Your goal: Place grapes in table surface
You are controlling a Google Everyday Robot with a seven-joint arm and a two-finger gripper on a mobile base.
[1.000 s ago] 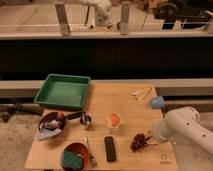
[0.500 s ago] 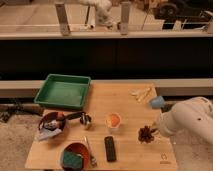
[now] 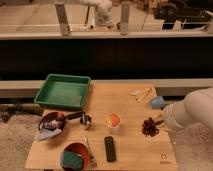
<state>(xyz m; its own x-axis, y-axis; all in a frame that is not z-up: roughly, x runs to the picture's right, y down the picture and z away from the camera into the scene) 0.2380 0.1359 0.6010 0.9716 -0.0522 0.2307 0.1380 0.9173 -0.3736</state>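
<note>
My end effector point(image 3: 160, 122) is right at the grapes point(image 3: 148, 127), beside the cup point(image 3: 113, 120). Can't tell whether they're clear of the tabletop point(image 3: 125, 100). I'm gripping them. Release and retreat look left to do.

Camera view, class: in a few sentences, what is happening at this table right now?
A robot arm reaches in from the picture's right, its tool right at the grapes near the right edge of the table. The grapes are to the right of the orange cup and the black remote. The tool holds them; whether they are clear of the wood is unclear.
</note>
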